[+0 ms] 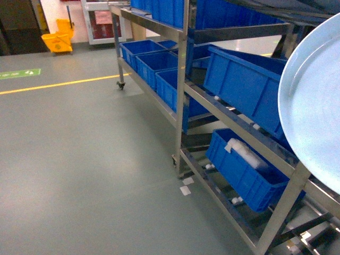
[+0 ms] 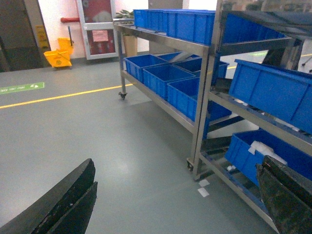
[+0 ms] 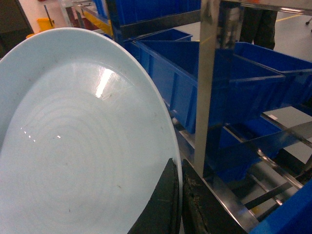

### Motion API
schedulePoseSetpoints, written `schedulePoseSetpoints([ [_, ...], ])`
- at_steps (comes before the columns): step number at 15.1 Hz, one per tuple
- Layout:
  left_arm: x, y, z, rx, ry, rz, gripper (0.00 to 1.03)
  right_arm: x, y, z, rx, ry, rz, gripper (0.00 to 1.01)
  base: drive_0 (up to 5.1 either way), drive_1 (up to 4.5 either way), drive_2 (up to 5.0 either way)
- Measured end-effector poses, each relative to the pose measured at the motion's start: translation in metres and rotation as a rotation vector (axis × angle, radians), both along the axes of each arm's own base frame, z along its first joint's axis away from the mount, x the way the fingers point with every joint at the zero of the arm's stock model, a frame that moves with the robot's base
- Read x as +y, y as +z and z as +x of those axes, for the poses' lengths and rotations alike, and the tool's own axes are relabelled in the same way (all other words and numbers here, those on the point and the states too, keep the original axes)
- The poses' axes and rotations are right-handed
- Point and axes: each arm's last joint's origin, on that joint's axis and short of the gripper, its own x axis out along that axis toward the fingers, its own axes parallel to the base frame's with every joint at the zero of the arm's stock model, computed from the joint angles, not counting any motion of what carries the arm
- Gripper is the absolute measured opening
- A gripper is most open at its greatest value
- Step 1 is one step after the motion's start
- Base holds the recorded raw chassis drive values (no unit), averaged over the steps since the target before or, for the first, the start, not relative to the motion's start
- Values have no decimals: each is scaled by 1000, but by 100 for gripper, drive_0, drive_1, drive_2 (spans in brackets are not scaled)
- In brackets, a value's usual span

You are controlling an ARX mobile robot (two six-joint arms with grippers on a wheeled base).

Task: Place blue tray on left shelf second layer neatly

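Note:
The blue tray [image 1: 313,101] is a pale oval dish held up on edge at the right of the head view; it fills the left of the right wrist view [image 3: 73,146]. My right gripper [image 3: 179,183] is shut on its rim, one finger on each face. My left gripper [image 2: 175,195] is open with nothing between its fingers [image 2: 63,204], hanging above the grey floor. The left shelf [image 1: 159,26] is the steel rack further back on casters; its second layer [image 1: 141,79] carries several deep blue crates [image 1: 151,61]. The tray sits beside the nearer rack.
A nearer steel rack [image 1: 239,122] holds tilted blue crates [image 1: 244,79] and a lower crate [image 1: 241,162] with white items. An upright post [image 3: 210,83] stands close to the tray's rim. A yellow mop bucket [image 1: 58,40] is far left. Open grey floor [image 1: 79,159] lies left.

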Motion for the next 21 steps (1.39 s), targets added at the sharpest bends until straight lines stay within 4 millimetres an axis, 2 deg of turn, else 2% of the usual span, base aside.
schedulePoseSetpoints([
  [2, 0, 0, 0, 0, 0, 0, 98, 0, 0, 0, 0, 0, 0, 2, -158, -158, -158],
  [19, 0, 0, 0, 0, 1, 0, 98, 0, 0, 0, -1, 0, 0, 2, -651, 103, 79],
  [21, 0, 0, 0, -1, 1, 0, 98, 0, 0, 0, -2, 0, 0, 2, -372, 58, -110],
])
